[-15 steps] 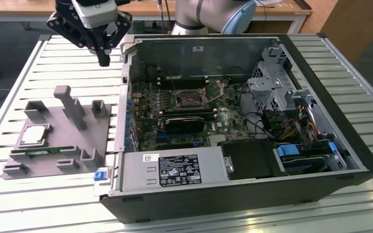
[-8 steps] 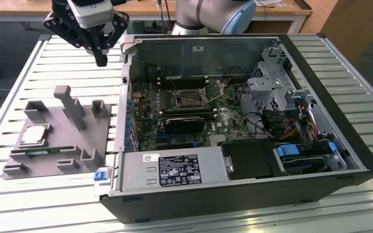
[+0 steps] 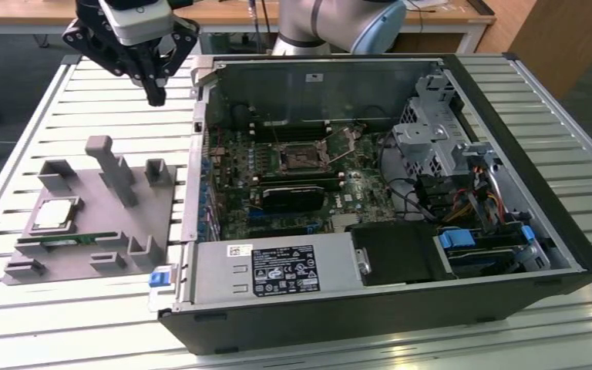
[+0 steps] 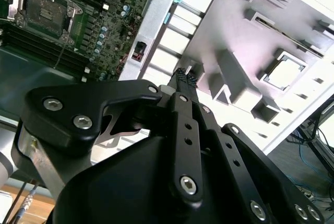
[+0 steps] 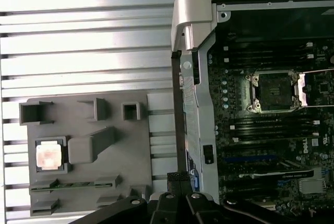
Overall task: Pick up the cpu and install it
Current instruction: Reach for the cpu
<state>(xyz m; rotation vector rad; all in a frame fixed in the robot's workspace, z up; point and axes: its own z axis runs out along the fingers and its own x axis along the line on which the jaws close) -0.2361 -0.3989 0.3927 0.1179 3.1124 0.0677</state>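
Grey plastic tray (image 3: 121,231) on the bench (image 3: 101,116) holds the cpu (image 3: 55,214) in a square pocket, a green memory stick (image 3: 70,239) just beside it. Black fingers (image 3: 155,91) hang closed and empty beside the open computer case (image 3: 327,324), well apart from the cpu.

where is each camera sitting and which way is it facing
Exterior view: off the arm, looking down on the open case and tray; the gripper hangs above the table.
First wrist view: on the wrist, looking straight down past the fingers at tray and motherboard.
Second wrist view: on the wrist, slanting along the gripper.
Shared: all show the cpu in the tray and the open socket.
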